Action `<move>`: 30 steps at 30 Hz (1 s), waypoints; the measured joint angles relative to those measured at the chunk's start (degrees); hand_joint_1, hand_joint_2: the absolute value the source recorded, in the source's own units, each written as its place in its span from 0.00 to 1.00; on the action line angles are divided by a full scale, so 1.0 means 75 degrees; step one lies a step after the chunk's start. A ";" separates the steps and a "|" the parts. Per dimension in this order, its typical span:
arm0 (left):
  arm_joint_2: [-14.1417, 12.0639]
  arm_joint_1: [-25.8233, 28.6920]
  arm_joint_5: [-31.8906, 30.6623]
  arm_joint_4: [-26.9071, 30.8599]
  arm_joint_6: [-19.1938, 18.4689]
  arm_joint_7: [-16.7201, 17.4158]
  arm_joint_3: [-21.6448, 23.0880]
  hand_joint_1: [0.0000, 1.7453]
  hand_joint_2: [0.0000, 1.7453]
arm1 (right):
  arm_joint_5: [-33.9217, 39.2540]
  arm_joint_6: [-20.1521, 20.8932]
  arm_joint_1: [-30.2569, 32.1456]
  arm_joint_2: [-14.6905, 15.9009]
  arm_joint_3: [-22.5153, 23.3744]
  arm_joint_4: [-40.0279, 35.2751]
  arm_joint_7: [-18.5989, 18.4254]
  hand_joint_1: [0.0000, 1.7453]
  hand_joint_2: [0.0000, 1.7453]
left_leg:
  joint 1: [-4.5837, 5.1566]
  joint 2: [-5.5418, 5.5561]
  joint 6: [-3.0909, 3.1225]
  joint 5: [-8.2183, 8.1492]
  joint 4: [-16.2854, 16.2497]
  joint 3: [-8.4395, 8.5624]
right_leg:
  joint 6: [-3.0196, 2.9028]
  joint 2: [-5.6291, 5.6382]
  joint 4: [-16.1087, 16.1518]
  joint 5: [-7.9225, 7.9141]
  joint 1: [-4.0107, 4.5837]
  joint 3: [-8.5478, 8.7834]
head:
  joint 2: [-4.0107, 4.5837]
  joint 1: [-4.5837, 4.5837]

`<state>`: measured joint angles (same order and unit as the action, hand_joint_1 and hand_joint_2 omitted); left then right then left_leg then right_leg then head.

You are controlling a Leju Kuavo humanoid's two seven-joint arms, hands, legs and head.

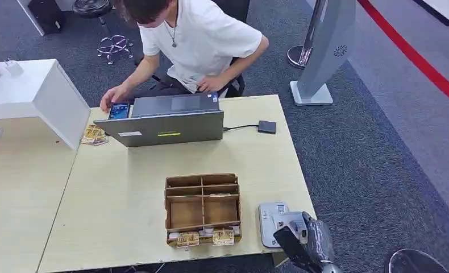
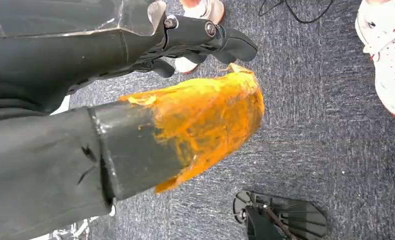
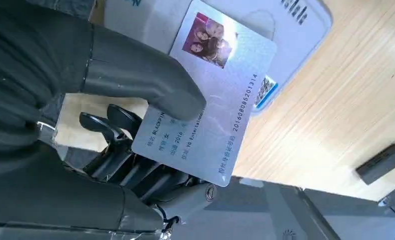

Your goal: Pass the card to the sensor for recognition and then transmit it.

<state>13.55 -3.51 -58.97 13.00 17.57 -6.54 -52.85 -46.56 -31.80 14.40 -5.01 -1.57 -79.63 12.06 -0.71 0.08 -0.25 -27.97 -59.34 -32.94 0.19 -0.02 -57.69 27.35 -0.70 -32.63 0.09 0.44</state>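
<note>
Low over the near right corner of the tabletop (image 1: pixel 125 193), the right hand (image 1: pixel 302 242) pinches one card (image 3: pixel 210 100): the thumb presses its printed face, and the darker fingers (image 3: pixel 115 130) close in behind it. The card lies flat against those fingers, its photo end reaching past the thumb tip over the single white sensor (image 1: pixel 274 222), which sits just beyond the fingers; whether card and sensor touch, I cannot tell. The left hand (image 2: pixel 195 45) hangs down over the grey carpet, its dark fingers curled in narrowly with nothing in them. One brown divided box (image 1: pixel 202 209) stands beside the sensor, two small packets in its front row. Farther from the fingers sits one open laptop (image 1: pixel 168 122), with one person (image 1: pixel 194 40) bent over it.
</note>
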 joint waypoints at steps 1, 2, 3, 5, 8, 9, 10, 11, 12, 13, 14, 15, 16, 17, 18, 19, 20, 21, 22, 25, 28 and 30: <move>0.0000 0.0000 0.0000 0.0000 0.0000 0.0000 -0.0003 0.00 0.00 | -0.0009 -0.0023 0.0001 -0.0003 0.0029 -0.0006 -0.0009 1.00 1.00 | 0.0000 0.0000 0.0000 0.0000 0.0000 0.0000 | 0.0000 0.0000 0.0000 0.0000 0.0000 0.0000 | 0.0000 0.0000; 0.0000 0.0000 -0.0003 0.0000 0.0000 0.0003 -0.0003 0.00 0.00 | -0.0035 -0.0044 0.0001 -0.0009 0.0052 -0.0009 -0.0012 1.00 1.00 | 0.0000 0.0000 0.0000 0.0000 0.0000 0.0000 | 0.0000 0.0000 0.0000 0.0000 0.0000 0.0000 | 0.0000 0.0000; 0.0003 0.0000 -0.0003 0.0000 0.0000 0.0003 -0.0003 0.00 0.00 | -0.0064 -0.0061 0.0003 -0.0012 0.0070 -0.0020 -0.0012 1.00 1.00 | 0.0000 0.0000 0.0000 0.0000 0.0000 0.0000 | 0.0000 0.0000 0.0000 0.0000 0.0000 0.0000 | 0.0000 0.0003; 0.0003 0.0000 -0.0006 0.0000 0.0000 0.0003 -0.0006 0.00 0.00 | -0.0143 -0.0119 0.0004 -0.0023 0.0119 -0.0073 -0.0035 1.00 1.00 | 0.0000 0.0000 0.0000 0.0000 0.0000 0.0000 | 0.0000 0.0000 0.0000 0.0000 0.0000 -0.0001 | 0.0000 0.0000; 0.0003 0.0000 -0.0023 0.0000 0.0000 0.0003 -0.0006 0.00 0.00 | -0.0302 -0.0233 0.0007 -0.0061 0.0221 -0.0183 -0.0067 1.00 1.00 | 0.0000 0.0000 0.0000 0.0000 0.0000 0.0000 | 0.0000 0.0000 0.0000 0.0000 0.0000 -0.0001 | 0.0000 0.0000; 0.0003 0.0000 -0.0026 0.0000 0.0000 0.0006 -0.0006 0.00 0.00 | -0.0350 -0.0262 0.0008 -0.0070 0.0248 -0.0210 -0.0070 1.00 1.00 | 0.0000 0.0000 0.0000 0.0000 0.0000 0.0000 | 0.0000 0.0000 0.0000 0.0000 0.0000 -0.0001 | 0.0000 0.0003; 0.0003 0.0000 -0.0026 0.0000 0.0000 0.0006 -0.0009 0.00 0.00 | -0.0413 -0.0303 0.0014 -0.0076 0.0265 -0.0245 -0.0076 1.00 1.00 | 0.0000 0.0000 0.0000 0.0000 0.0000 0.0000 | 0.0000 0.0000 0.0000 0.0000 0.0000 -0.0001 | 0.0000 0.0000; 0.0003 0.0000 -0.0032 0.0000 0.0000 0.0009 -0.0009 0.00 0.00 | -0.0477 -0.0352 0.0022 -0.0090 0.0300 -0.0282 -0.0076 1.00 1.00 | 0.0000 0.0000 0.0000 0.0000 0.0000 -0.0001 | 0.0000 0.0000 0.0000 0.0000 0.0000 -0.0001 | 0.0000 0.0000; 0.0003 0.0000 -0.0041 0.0000 0.0000 0.0009 -0.0009 0.00 0.00 | -0.0547 -0.0416 0.0035 -0.0113 0.0341 -0.0341 -0.0076 1.00 1.00 | 0.0000 0.0001 0.0000 0.0000 0.0000 -0.0001 | 0.0000 0.0000 0.0000 0.0000 0.0000 -0.0001 | 0.0000 0.0000; 0.0003 0.0001 -0.0050 0.0000 0.0000 0.0009 -0.0009 0.00 0.00 | -0.0603 -0.0484 0.0044 -0.0131 0.0376 -0.0391 -0.0073 1.00 1.00 | 0.0000 0.0001 0.0000 0.0000 0.0000 -0.0001 | 0.0000 0.0000 0.0000 0.0000 0.0000 -0.0001 | 0.0000 0.0000; 0.0003 0.0000 -0.0058 0.0000 0.0000 0.0012 -0.0012 0.00 0.00 | -0.0662 -0.0536 0.0056 -0.0143 0.0405 -0.0440 -0.0067 1.00 1.00 | 0.0000 0.0001 0.0000 0.0000 0.0000 -0.0001 | 0.0000 0.0000 0.0000 0.0000 0.0000 -0.0001 | 0.0000 0.0000; 0.0006 0.0000 -0.0076 0.0000 -0.0003 0.0012 -0.0012 0.00 0.00 | -0.0732 -0.0592 0.0086 -0.0166 0.0437 -0.0499 -0.0046 1.00 1.00 | 0.0001 0.0001 0.0000 0.0000 0.0000 -0.0002 | 0.0000 0.0000 0.0000 0.0000 -0.0001 -0.0001 | 0.0000 0.0003; 0.0006 0.0001 -0.0093 0.0000 0.0000 0.0012 -0.0012 0.00 0.00 | -0.0810 -0.0667 0.0123 -0.0192 0.0472 -0.0591 -0.0023 1.00 1.00 | 0.0000 0.0001 0.0000 0.0000 0.0000 -0.0004 | 0.0000 0.0000 0.0000 0.0000 0.0000 -0.0002 | 0.0000 0.0000; 0.0006 0.0003 -0.0102 0.0000 0.0000 0.0015 -0.0012 0.00 0.00 | -0.0885 -0.0734 0.0150 -0.0221 0.0510 -0.0690 -0.0003 1.00 1.00 | 0.0000 0.0001 0.0000 0.0000 0.0000 -0.0005 | 0.0000 -0.0001 0.0000 0.0000 0.0000 -0.0004 | 0.0000 0.0000; 0.0006 0.0003 -0.0111 0.0000 0.0000 0.0015 -0.0012 0.00 0.00 | -0.0956 -0.0790 0.0170 -0.0257 0.0542 -0.0787 0.0003 1.00 1.00 | 0.0000 0.0000 0.0000 0.0000 0.0000 -0.0006 | 0.0000 0.0000 0.0000 0.0000 0.0000 -0.0006 | 0.0000 0.0003; 0.0006 0.0002 -0.0114 0.0000 0.0000 0.0015 -0.0012 0.00 0.00 | -0.1000 -0.0828 0.0185 -0.0280 0.0557 -0.0872 0.0015 1.00 1.00 | 0.0000 0.0000 0.0000 0.0000 0.0000 -0.0005 | 0.0000 0.0000 0.0000 0.0001 0.0000 -0.0006 | 0.0000 0.0000; 0.0006 0.0002 -0.0117 0.0000 0.0000 0.0015 -0.0012 0.00 0.00 | -0.1095 -0.0877 0.0213 -0.0306 0.0565 -0.0982 0.0046 1.00 1.00 | 0.0000 0.0000 0.0000 0.0000 0.0000 -0.0005 | -0.0001 0.0000 0.0000 0.0001 0.0000 -0.0007 | 0.0000 0.0003; 0.0009 0.0003 -0.0117 0.0000 0.0000 0.0015 -0.0012 0.00 0.00 | -0.1159 -0.0918 0.0244 -0.0326 0.0568 -0.1078 0.0073 1.00 1.00 | 0.0000 0.0001 0.0000 0.0000 0.0000 -0.0006 | -0.0001 0.0000 0.0000 0.0001 0.0000 -0.0007 | 0.0000 0.0000; 0.0009 0.0004 -0.0125 0.0000 0.0000 0.0018 -0.0012 0.00 0.00 | -0.1232 -0.0962 0.0265 -0.0358 0.0571 -0.1185 0.0088 1.00 1.00 | -0.0001 0.0001 0.0000 0.0000 0.0000 -0.0007 | -0.0001 0.0000 0.0000 0.0001 0.0000 -0.0007 | 0.0000 0.0000; 0.0009 0.0004 -0.0163 0.0000 -0.0006 0.0023 -0.0015 0.00 0.00 | -0.1548 -0.1026 0.0369 -0.0458 0.0571 -0.1589 0.0137 1.00 1.00 | -0.0001 0.0001 0.0000 0.0000 0.0001 -0.0008 | -0.0001 0.0000 0.0000 0.0001 0.0001 -0.0008 | 0.0000 0.0000; 0.0009 0.0003 -0.0184 0.0000 -0.0009 0.0023 -0.0020 0.00 0.00 | -0.1823 -0.1043 0.0428 -0.0568 0.0574 -0.1960 0.0244 1.00 1.00 | -0.0001 0.0000 0.0000 0.0000 0.0001 -0.0008 | -0.0001 0.0000 0.0000 0.0001 0.0001 -0.0009 | 0.0000 0.0000; 0.0009 0.0004 -0.0224 0.0000 -0.0012 0.0023 -0.0020 0.00 0.00 | -0.1969 -0.1043 0.0462 -0.0647 0.0577 -0.2214 0.0341 1.00 1.00 | -0.0001 0.0000 0.0000 0.0000 0.0001 -0.0009 | -0.0001 0.0000 0.0000 0.0001 0.0000 -0.0009 | 0.0000 0.0000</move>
<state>13.62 -3.48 -60.65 13.00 17.49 -6.36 -53.00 -61.33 -39.63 17.87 -9.86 2.75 -96.23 14.62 -0.71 0.08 -0.25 -27.98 -59.33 -33.01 0.18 -0.02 -57.70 27.36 -0.69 -32.69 0.09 0.44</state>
